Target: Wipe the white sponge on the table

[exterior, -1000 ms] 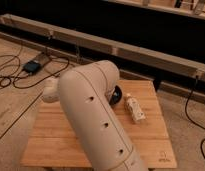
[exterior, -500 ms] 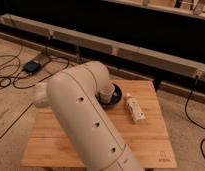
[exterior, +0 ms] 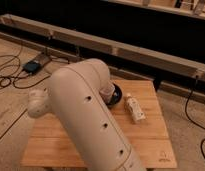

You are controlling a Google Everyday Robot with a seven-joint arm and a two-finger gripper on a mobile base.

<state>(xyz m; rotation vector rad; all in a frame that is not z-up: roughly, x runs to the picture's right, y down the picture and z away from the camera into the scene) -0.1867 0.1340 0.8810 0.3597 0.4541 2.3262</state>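
Note:
The square light-brown slatted table (exterior: 151, 142) fills the lower middle of the camera view. A small white bottle lies on the table's right half, just right of a dark bowl (exterior: 116, 95). My thick cream arm (exterior: 91, 120) runs across the table from the lower middle up to the left, and its rounded joint (exterior: 38, 102) sticks out past the table's left side. My gripper is hidden behind the arm and does not show. Nothing touches the bottle.
A pale cup (exterior: 108, 92) sits in the dark bowl at the table's back middle. Black cables (exterior: 11, 75) and a small dark box (exterior: 32, 66) lie on the floor at the left. A long low dark rail (exterior: 146, 55) runs behind the table.
My arm has swung a little to the left and down, uncovering more of the bowl and cup. The bottle, bowl and cup have not moved.

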